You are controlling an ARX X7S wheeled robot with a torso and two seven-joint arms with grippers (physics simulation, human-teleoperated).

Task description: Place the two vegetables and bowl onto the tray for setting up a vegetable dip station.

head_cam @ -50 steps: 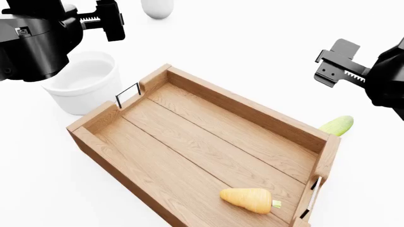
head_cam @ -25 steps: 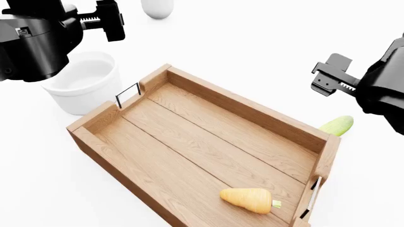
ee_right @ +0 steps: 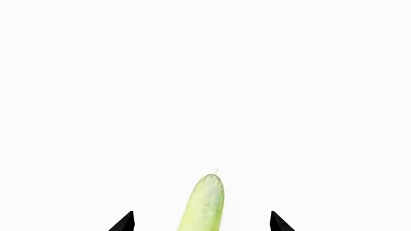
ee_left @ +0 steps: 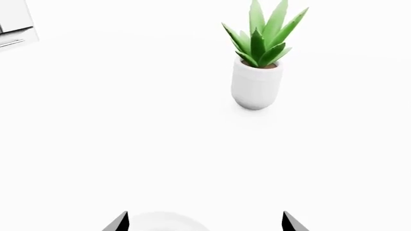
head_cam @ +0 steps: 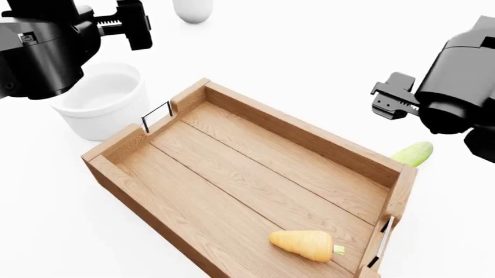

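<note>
the right gripper [ee_right: 201, 222] shows only two dark fingertips [ee_right: 126, 222] at the edge of its wrist view, set wide apart and holding nothing. the cucumber [ee_right: 203, 204] lies lengthwise in the gap between them, its rounded end pointing away from the camera, but no pad touches it. in the head view that gripper [head_cam: 386, 99] hangs in the air above the table, beyond the tray's far wall, and the cucumber [head_cam: 412, 153] peeks out on the table just outside the tray's [head_cam: 309, 136] far right corner, mostly hidden by the wall.

the left gripper [ee_left: 203, 224] is likewise spread wide and empty, with the white rim of the bowl [ee_left: 160, 222] showing between its tips. from the head view it [head_cam: 133, 24] sits above and behind the bowl [head_cam: 104, 101], which stands on the table touching or nearly touching the tray's left short end, by the wire handle [head_cam: 155, 116]. a potted plant [ee_left: 259, 62] stands well beyond it.

the carrot [head_cam: 305, 244] already lies inside the tray near the right end. so the step in hand looks like the cucumber pick: the right arm is lined up over it. the next move calls for a descent with the fingers straddling the cucumber across its width, closing near its middle, then a lift high enough to clear the tray wall. the bowl remains after that.
</note>
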